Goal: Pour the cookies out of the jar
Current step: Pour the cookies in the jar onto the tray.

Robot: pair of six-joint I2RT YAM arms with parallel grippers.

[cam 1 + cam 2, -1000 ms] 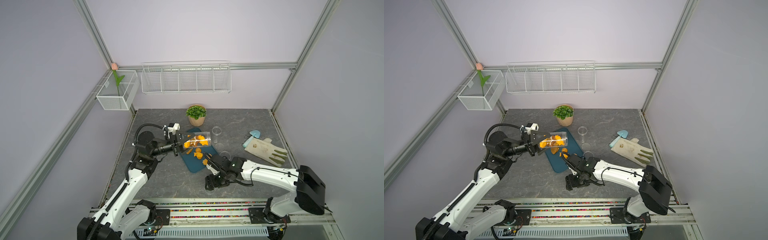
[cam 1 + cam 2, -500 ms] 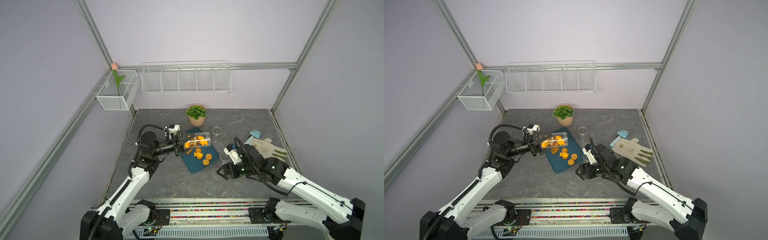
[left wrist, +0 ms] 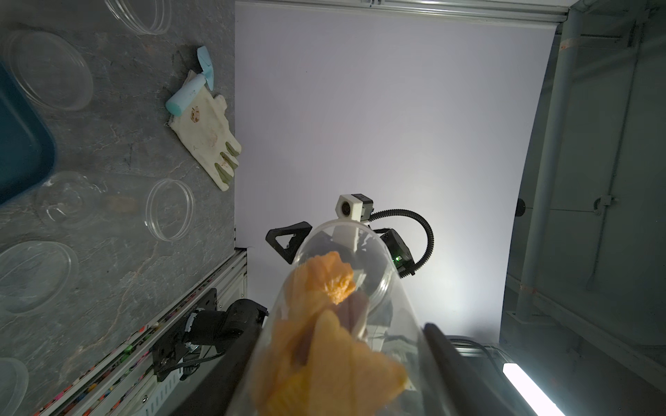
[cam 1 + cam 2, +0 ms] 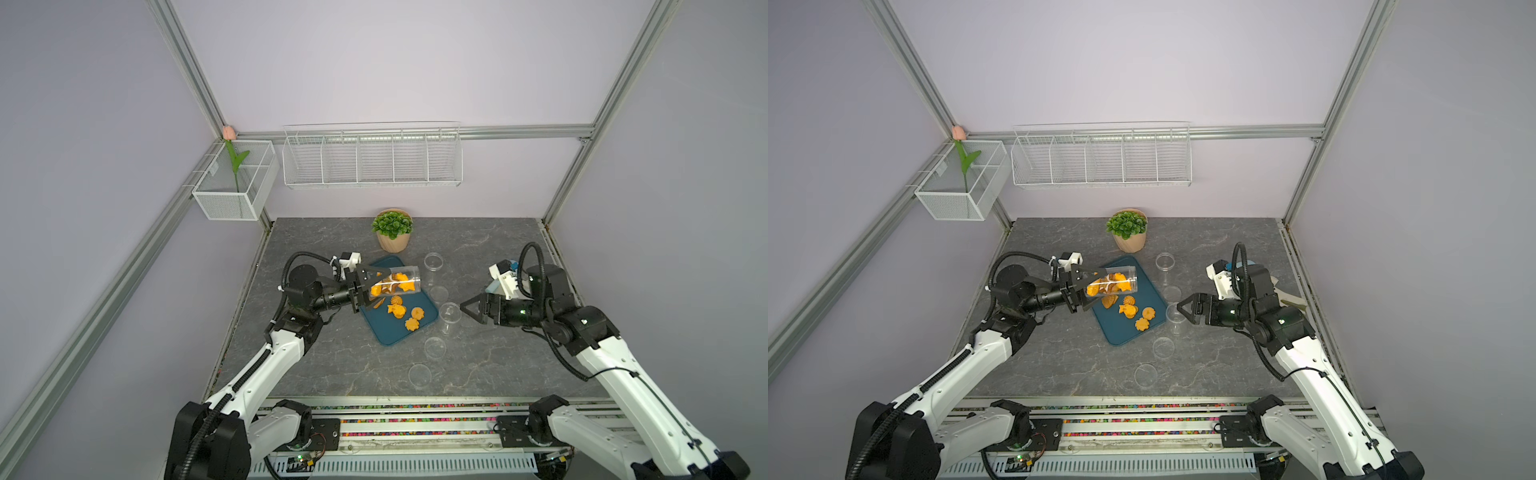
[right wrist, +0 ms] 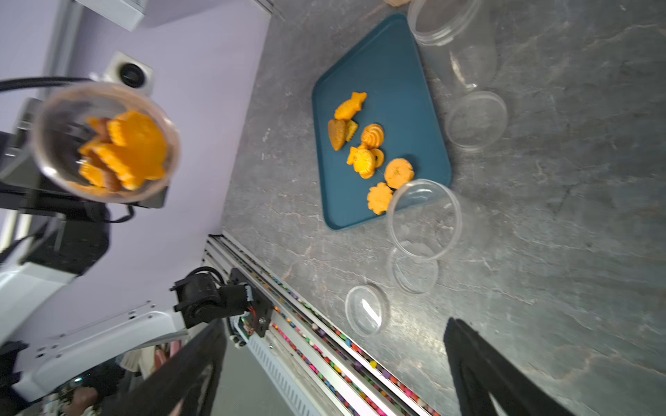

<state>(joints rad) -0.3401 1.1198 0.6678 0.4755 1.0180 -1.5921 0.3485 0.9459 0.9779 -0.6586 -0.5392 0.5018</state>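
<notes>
My left gripper (image 4: 371, 291) (image 4: 1086, 289) is shut on a clear jar (image 4: 395, 284) (image 4: 1113, 284), held almost level above a blue tray (image 4: 384, 334) (image 4: 1116, 334), mouth toward the right. Orange cookies (image 4: 398, 282) (image 5: 122, 151) (image 3: 324, 284) partly fill the jar. Several more cookies (image 4: 405, 316) (image 5: 364, 151) lie loose on the tray. In the left wrist view the left gripper (image 3: 342, 360) has the jar (image 3: 346, 259) between its dark fingers. My right gripper (image 4: 467, 306) (image 4: 1185, 309) (image 5: 333, 324) hangs open and empty to the right of the tray.
An empty jar (image 4: 449, 313) (image 5: 423, 216) stands by the tray's right edge, close to my right gripper. Another empty jar (image 4: 433, 262) stands further back. Clear lids (image 4: 438, 293) (image 4: 434, 347) (image 4: 419, 375) lie around. A potted plant (image 4: 392, 232) is behind, a glove (image 3: 205, 129) at the right.
My right gripper has opened wide and drawn back to the right, away from the tray. The left arm still holds the jar over the tray, barely moved.
</notes>
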